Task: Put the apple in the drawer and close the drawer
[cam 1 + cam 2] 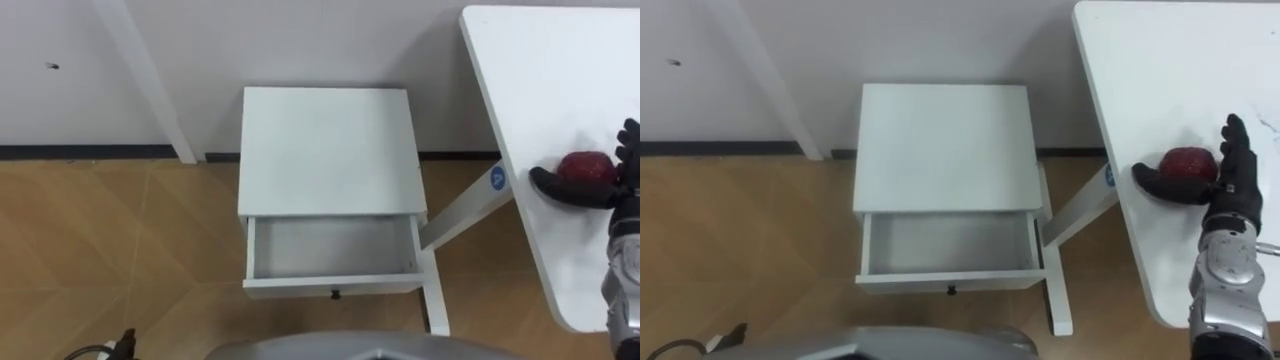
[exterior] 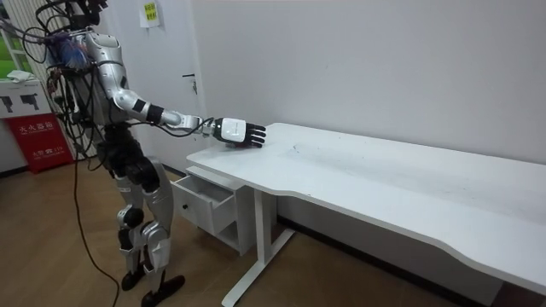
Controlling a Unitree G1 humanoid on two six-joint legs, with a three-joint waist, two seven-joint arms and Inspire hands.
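Right eye view: red apple (image 1: 1185, 160) sits on the white table (image 1: 1160, 60), near its rounded corner edge. The table's slanted leg (image 1: 1075, 215) runs down just beside a small white cabinet (image 1: 940, 140), which stands against the wall on the wood floor (image 1: 740, 230), left of the table and lower. The cabinet's drawer (image 1: 950, 281) is pulled out, its inside bare white, with a small dark knob on the front. The table edge and leg lie between apple and drawer. The right hand (image 1: 1235, 195) is on the apple, thumb curled round its near side and fingers up along the far side, cupping it loosely, wide open. Room view: robot stands upright by the cabinet, right arm stretched out over the table corner.
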